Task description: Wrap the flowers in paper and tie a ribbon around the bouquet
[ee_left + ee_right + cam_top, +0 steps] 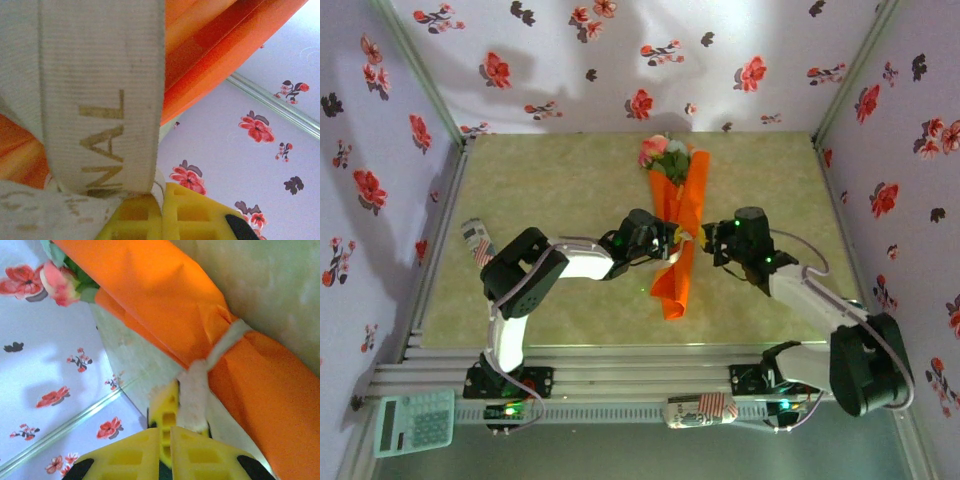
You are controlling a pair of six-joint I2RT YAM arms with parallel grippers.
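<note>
Left end effector (667, 241): pressed together, pinching the ribbon (100, 100) at the bouquet's left flank.
Bouquet (678, 195): lies on the tabletop (550, 180) between both arms, long axis near-to-far, blooms far.
Right end effector (712, 241): equally near, at the right flank; grip cannot be told.

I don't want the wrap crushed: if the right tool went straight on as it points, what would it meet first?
Probably the ribbon at the right tool tips, then the left tool's fingertips close behind it; depth is unclear.
</note>
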